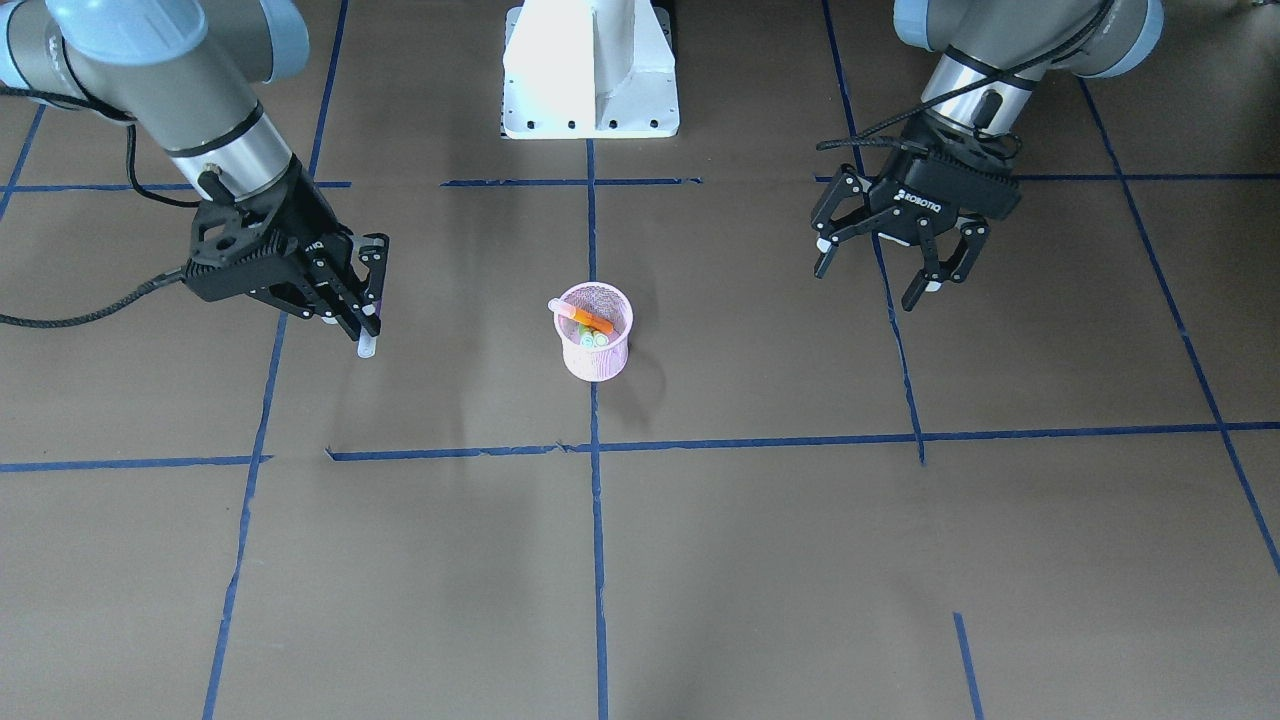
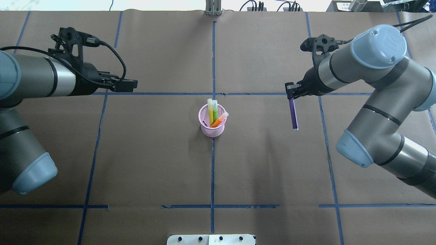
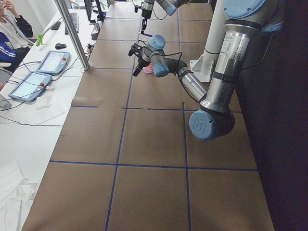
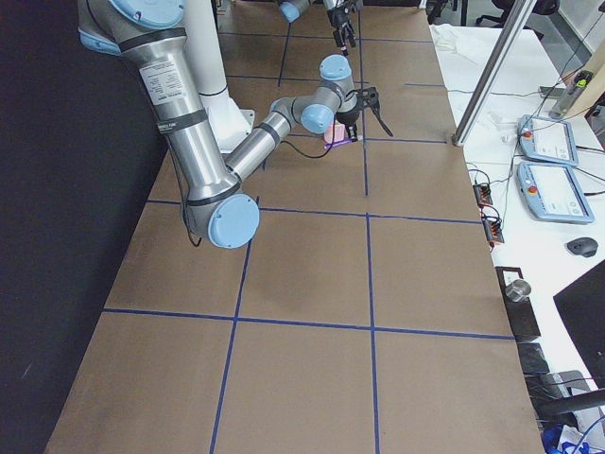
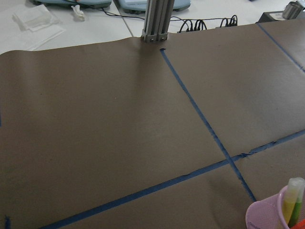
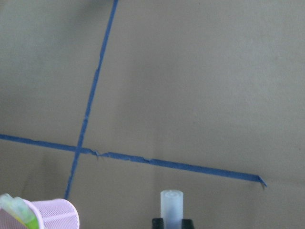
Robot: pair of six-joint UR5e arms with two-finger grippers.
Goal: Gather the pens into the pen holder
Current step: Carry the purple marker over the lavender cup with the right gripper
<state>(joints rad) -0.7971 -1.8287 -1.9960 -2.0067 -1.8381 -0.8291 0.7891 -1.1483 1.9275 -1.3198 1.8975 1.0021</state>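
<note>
The pink mesh pen holder (image 1: 596, 352) (image 2: 213, 128) stands upright at the table's middle. In it are an orange pen (image 1: 588, 319) (image 2: 219, 120), a yellow pen and a green pen (image 2: 213, 112), their cap ends sticking out. My right gripper (image 1: 368, 318) (image 2: 291, 96) is shut on a purple pen (image 2: 293, 115) and holds it above the table, well off to the holder's side; its pale cap (image 1: 366, 347) (image 6: 171, 204) points forward. My left gripper (image 1: 868, 283) (image 2: 131, 83) is open and empty on the holder's other side. The holder's rim shows in both wrist views (image 5: 267, 214) (image 6: 55, 212).
Blue tape lines (image 1: 598, 560) grid the brown table. The white robot base (image 1: 590, 75) stands behind the holder. An aluminium post (image 5: 156, 19) rises at the far edge, with a desk of tablets (image 3: 36, 77) and an operator beyond.
</note>
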